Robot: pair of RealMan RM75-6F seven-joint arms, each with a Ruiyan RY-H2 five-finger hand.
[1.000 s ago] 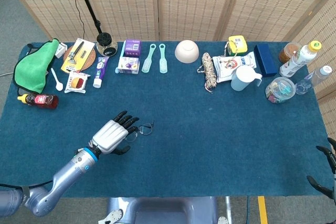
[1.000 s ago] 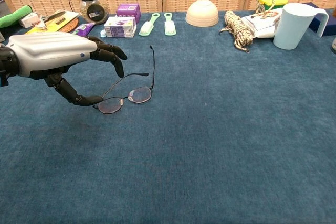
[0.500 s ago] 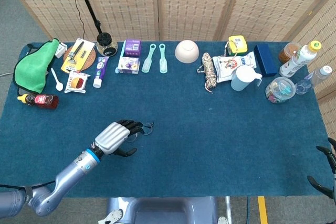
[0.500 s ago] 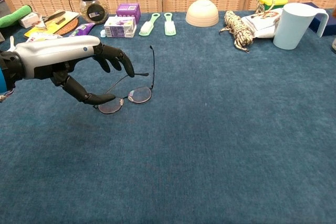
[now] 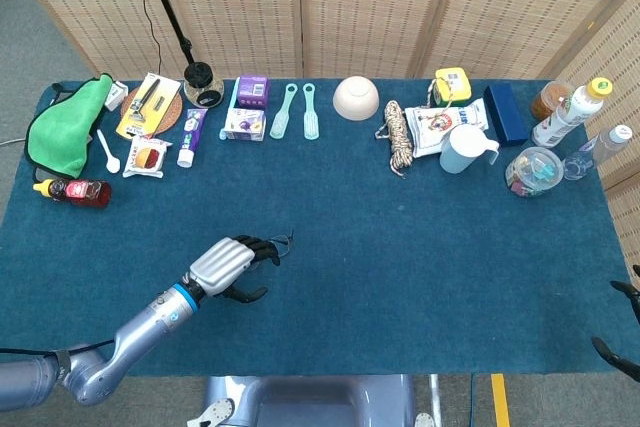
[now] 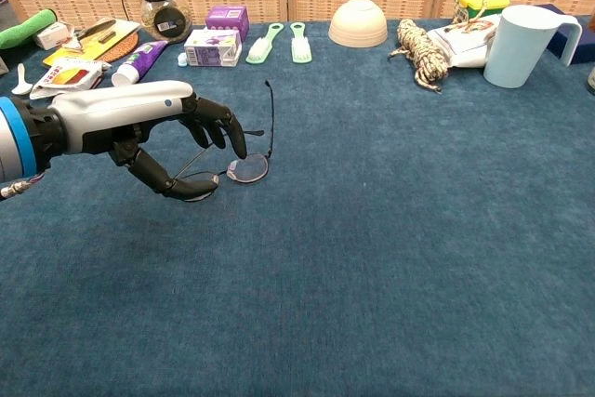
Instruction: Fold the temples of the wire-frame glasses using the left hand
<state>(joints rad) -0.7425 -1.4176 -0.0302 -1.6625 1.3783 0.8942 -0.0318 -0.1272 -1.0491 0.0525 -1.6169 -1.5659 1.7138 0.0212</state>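
Observation:
The wire-frame glasses (image 6: 247, 168) lie on the blue table cloth (image 6: 390, 230), left of centre, lenses toward me. One temple (image 6: 270, 118) points straight away from me. My left hand (image 6: 158, 129) reaches in from the left and is above the glasses' left side: the fingers (image 6: 228, 132) curl down over the other temple and the thumb (image 6: 186, 188) covers the left lens. From the head view, the left hand (image 5: 232, 265) hides most of the glasses (image 5: 283, 243). Only dark fingertips of my right hand (image 5: 618, 349) show at the bottom right edge, spread apart, holding nothing.
Along the far edge stand a purple box (image 6: 228, 20), two mint brushes (image 6: 279, 42), a bowl (image 6: 358, 22), a coiled rope (image 6: 418, 51) and a pale blue pitcher (image 6: 521, 44). A toothpaste tube (image 6: 139, 60) and a snack packet (image 6: 65, 76) lie left of the hand.
My left hand has slid right and curled a little above the glasses. The thumb, which was beside the left lens, now covers it. The right hand has barely moved.

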